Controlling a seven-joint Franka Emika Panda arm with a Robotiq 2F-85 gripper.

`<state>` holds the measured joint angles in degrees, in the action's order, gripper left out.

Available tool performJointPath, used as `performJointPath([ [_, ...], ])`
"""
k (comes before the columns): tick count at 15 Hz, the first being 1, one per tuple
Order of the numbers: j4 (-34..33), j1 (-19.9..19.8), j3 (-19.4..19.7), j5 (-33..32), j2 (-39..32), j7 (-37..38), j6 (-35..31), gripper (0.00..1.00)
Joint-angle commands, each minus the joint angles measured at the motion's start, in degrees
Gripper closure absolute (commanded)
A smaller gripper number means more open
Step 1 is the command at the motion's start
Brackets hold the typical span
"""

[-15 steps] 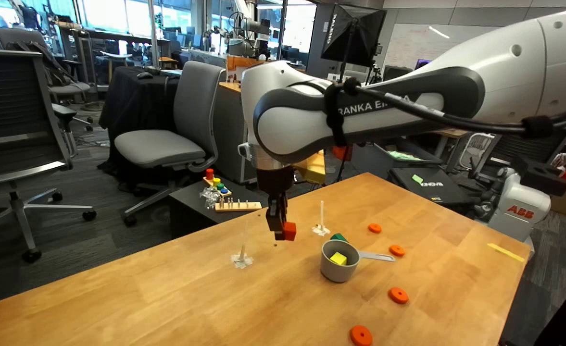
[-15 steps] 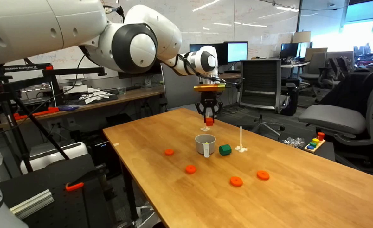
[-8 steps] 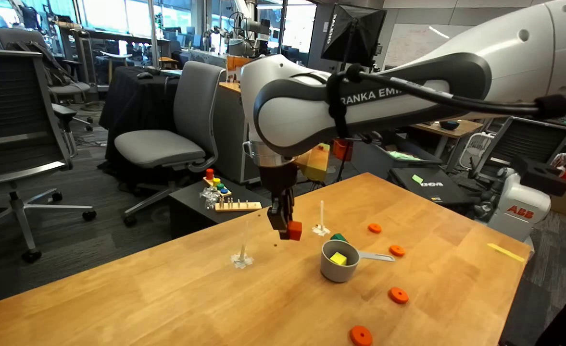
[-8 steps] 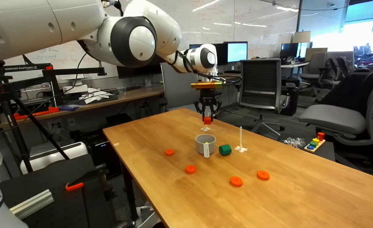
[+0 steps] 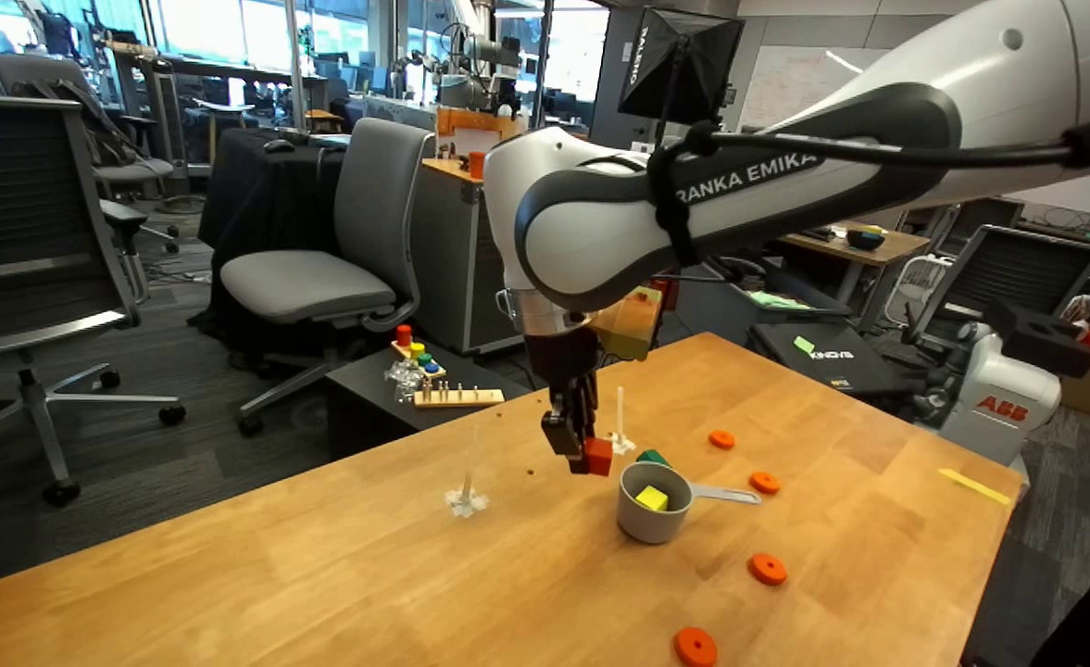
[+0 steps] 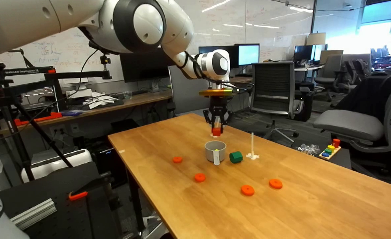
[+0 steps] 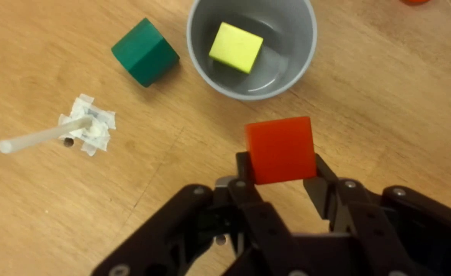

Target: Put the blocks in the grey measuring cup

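- Round grey measuring cup (image 7: 294,57), cropped by the wrist view's top edge.
- Boxy yellow block (image 6: 216,150), mostly hidden inside it in an exterior view.
- White jointed robot arm (image 5: 767,199), cut off at the edges of both exterior views.

In an exterior view, a white robot arm with dark grey panels (image 5: 767,211) slopes down from the upper right to a rounded white wrist (image 5: 554,243). Beneath, the black two-fingered tool (image 7: 282,166) hangs in the air, pointing downward, its fingers (image 7: 324,172) pressed against opposite sides of an orange-red cube-shaped block (image 7: 281,151).
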<state>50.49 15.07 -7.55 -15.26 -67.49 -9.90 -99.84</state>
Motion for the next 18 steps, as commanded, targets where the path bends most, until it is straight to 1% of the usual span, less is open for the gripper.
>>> performJointPath([
  [1,13.7,-2.3,-0.6,0.6,8.6,2.7,-4.0,0.86],
  [8,30.2,-5.5,-1.0,1.2,17.2,4.0,-9.7,0.86],
  [9,32.3,-5.0,0.2,2.6,18.3,3.4,-10.3,0.75],
  [10,34.8,-5.2,0.2,2.9,19.5,3.4,-11.4,0.36],
  [11,37.3,-5.5,0.3,3.2,20.7,3.5,-12.6,0.35],
  [14,44.4,-6.2,0.4,3.7,24.3,3.2,-15.8,0.15],
  [15,46.1,-6.3,0.5,3.4,25.3,3.1,-16.4,0.05],
  [16,47.5,-6.4,0.7,3.3,26.2,3.0,-17.0,0.01],
  [18,50.0,-6.4,1.0,2.7,27.9,2.9,-18.1,0.00],
])
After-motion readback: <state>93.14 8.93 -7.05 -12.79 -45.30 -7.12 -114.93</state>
